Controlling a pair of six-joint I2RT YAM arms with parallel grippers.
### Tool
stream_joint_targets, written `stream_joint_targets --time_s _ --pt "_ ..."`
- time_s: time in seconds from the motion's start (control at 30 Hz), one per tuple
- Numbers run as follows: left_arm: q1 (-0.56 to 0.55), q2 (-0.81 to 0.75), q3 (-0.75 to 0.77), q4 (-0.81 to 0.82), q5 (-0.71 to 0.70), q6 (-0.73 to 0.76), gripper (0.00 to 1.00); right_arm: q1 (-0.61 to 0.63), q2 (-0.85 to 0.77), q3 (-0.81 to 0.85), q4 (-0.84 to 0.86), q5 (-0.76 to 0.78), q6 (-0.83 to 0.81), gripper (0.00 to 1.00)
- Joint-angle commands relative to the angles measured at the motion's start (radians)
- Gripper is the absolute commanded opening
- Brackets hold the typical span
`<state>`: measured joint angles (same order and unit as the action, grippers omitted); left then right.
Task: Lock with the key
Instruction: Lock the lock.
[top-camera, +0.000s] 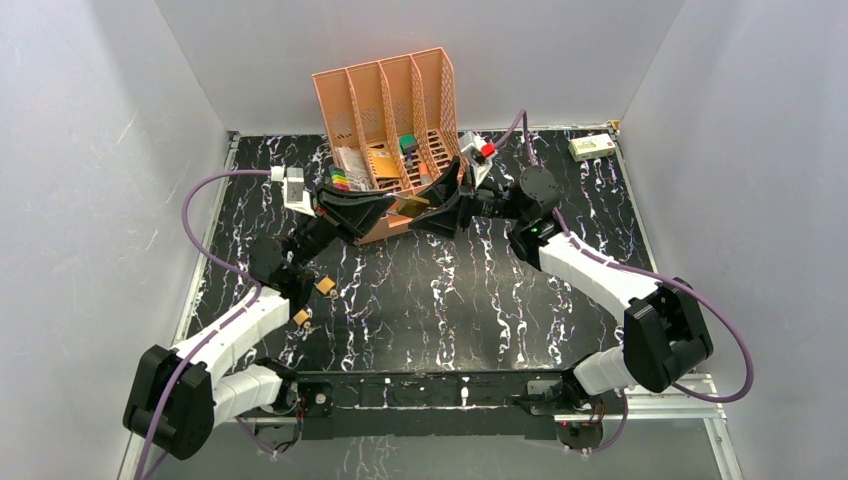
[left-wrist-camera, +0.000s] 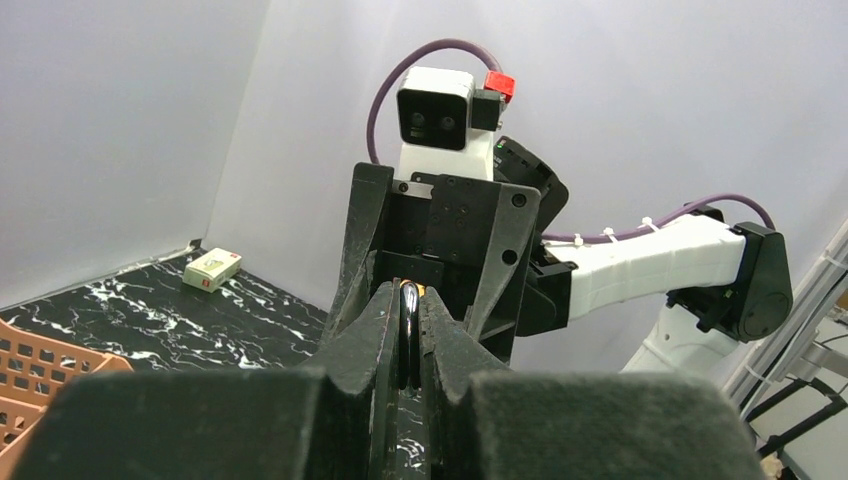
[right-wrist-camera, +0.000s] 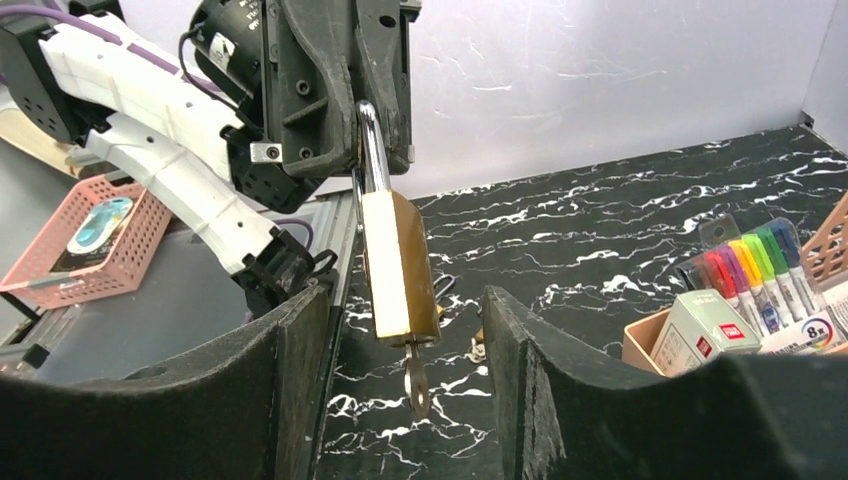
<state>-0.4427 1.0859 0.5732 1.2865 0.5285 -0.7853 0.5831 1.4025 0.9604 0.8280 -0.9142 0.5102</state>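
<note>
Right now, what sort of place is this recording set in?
Probably a robot test booth in a lab: plain white walls box in a black marbled table, two arms are bolted at its near edge, and an orange desk organizer holds markers.

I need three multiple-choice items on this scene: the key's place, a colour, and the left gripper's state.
1. The key is: A lying flat alone; B sticking out below the padlock; C hidden in every view.
2. The padlock body is: A brass; B red; C blue.
3. The left gripper is: A wide open; B shut on the shackle; C out of view.
Answers: 1 B, it hangs under the body; 2 A, the metal looks golden; 3 B, it pinches the steel loop.
</note>
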Motion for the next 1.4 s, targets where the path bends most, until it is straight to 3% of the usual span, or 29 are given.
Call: stream_joint_targets --time_s 0.0,0.17,0.2,0.27,0.37,0.43,0.67,0.7,0.77,1.3,1.37 --pt "-0.002 -0.011 0.022 0.134 -0.001 0.010 0.00 0.005 0.019 0.061 0.110 -0.035 0.039 0.64" --pt "-0.002 -0.006 0.016 0.145 -0.005 0.011 0.00 0.009 0.050 0.089 0.126 -0.077 0.077 0.44" --pt "-0.002 -0.003 0.014 0.147 -0.005 0.012 0.00 0.010 0.054 0.094 0.126 -0.082 0.082 0.33" --pt "-0.002 0.004 0.017 0.148 0.011 0.012 0.00 0.009 0.057 0.101 0.125 -0.093 0.091 0.00" --pt "-0.002 0.018 0.030 0.148 0.068 0.012 0.02 0.010 0.063 0.116 0.121 -0.122 0.106 0.00" --pt "-0.002 0.025 0.036 0.148 0.122 0.003 0.24 0.010 0.065 0.129 0.114 -0.142 0.112 0.00" --pt "-0.002 0.051 0.042 0.232 0.277 -0.020 0.53 0.010 0.048 0.165 0.007 -0.153 0.068 0.00" --pt "-0.002 0.051 0.039 0.239 0.278 -0.025 0.60 0.010 0.046 0.164 0.004 -0.153 0.067 0.00" --pt "-0.002 0.052 0.039 0.240 0.280 -0.044 0.96 0.009 0.044 0.161 0.003 -0.156 0.068 0.00" --pt "-0.010 0.098 0.108 0.265 0.444 -0.197 0.98 0.033 0.041 0.178 -0.061 -0.164 0.046 0.00" --pt "-0.013 0.098 0.107 0.270 0.458 -0.186 0.94 0.035 0.040 0.179 -0.069 -0.164 0.042 0.00"
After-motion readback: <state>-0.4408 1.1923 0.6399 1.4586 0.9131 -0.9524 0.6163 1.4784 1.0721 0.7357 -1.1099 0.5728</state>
